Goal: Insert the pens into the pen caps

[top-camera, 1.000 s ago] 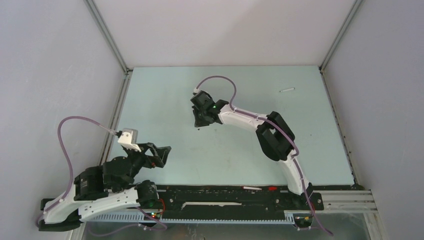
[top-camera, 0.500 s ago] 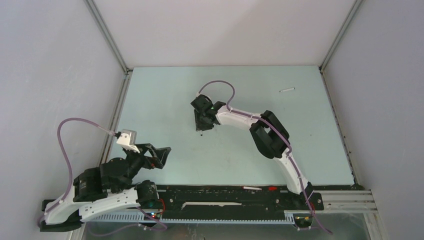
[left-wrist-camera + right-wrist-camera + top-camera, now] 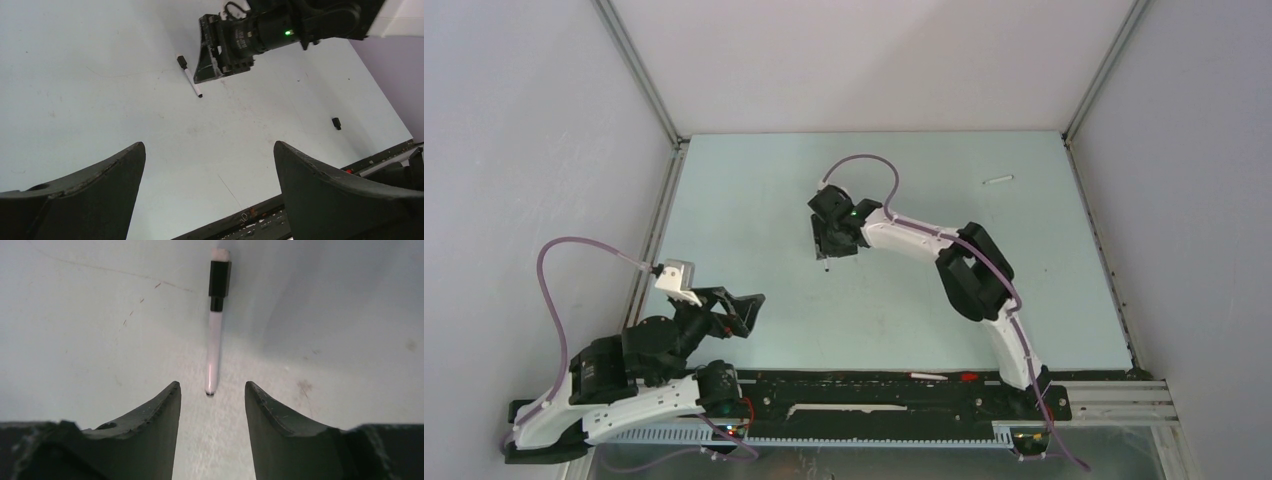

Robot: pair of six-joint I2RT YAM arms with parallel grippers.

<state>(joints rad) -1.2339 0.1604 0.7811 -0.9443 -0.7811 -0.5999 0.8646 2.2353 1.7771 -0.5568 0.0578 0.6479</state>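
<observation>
**A:** Is anything sitting inside anything?

**B:** Only the pen [image 3: 215, 340] in its pen cap [image 3: 219, 280]. The white barrel's far end is seated in the black cap at the upper middle of the right wrist view. The pair lies flat on the table [image 3: 75, 315].

**A:** What is hard to make out?

**B:** From above, that pen is almost wholly under the right gripper [image 3: 826, 250] at the centre of the frame (only a dark speck shows just below the fingers). A second pen [image 3: 997, 180] lies at the upper right, too small to tell whether it is capped. The left wrist view shows a loose black cap [image 3: 336, 123] at its right side, well apart from the capped pen. I cannot find it from above.

**A:** And the grippers?

**B:** The right one's jaws stand apart. The pen's near end lies between the fingertips with bare table on either side, touching neither. The left gripper [image 3: 209, 145] is low in the overhead frame's left corner. Its jaws are spread wide above the table and grip nothing.
</observation>
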